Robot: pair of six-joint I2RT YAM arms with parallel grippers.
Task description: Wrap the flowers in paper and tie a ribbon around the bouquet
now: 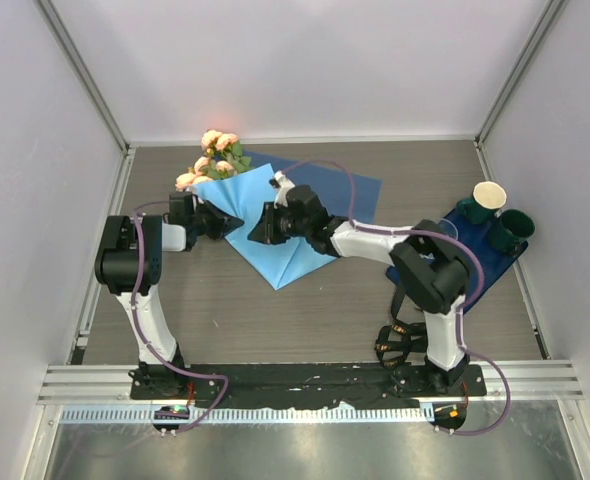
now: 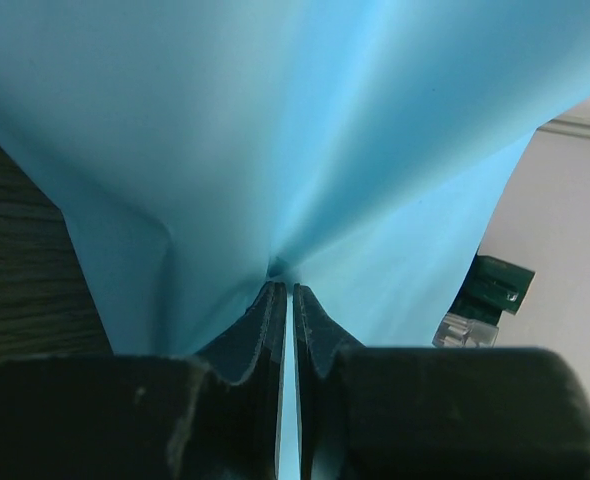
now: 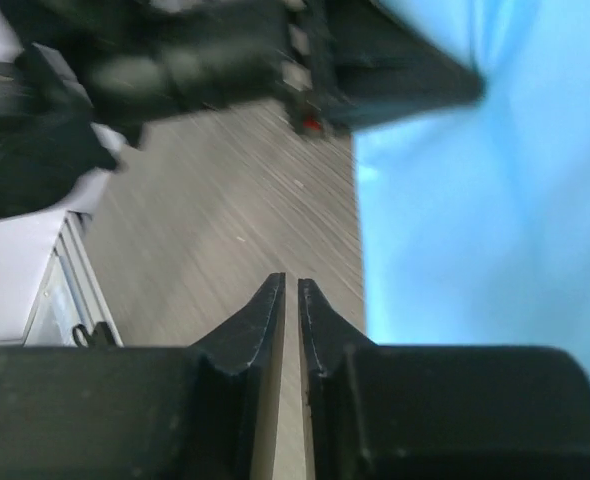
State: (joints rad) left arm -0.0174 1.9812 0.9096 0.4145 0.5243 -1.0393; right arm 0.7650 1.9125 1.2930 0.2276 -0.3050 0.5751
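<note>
The flowers (image 1: 213,160), pale pink roses with green leaves, lie at the far left corner of the light blue paper (image 1: 280,235), with their stems hidden under a raised fold. My left gripper (image 1: 222,222) is shut on that fold. In the left wrist view the paper (image 2: 305,130) puckers at the gripper (image 2: 283,285) and shows in the slit between the jaws. My right gripper (image 1: 254,228) hovers over the paper's middle, facing the left one. In the right wrist view it (image 3: 291,282) stands a narrow slit open with only bare table showing through, the paper (image 3: 485,220) to its right. The ribbon is out of view.
A dark navy mat (image 1: 475,262) at the right carries two dark green cups (image 1: 515,228), one with a cream inside, and a clear glass (image 1: 447,232). A green cup (image 2: 495,285) shows past the paper's edge. Grey walls enclose the wooden table (image 1: 305,310).
</note>
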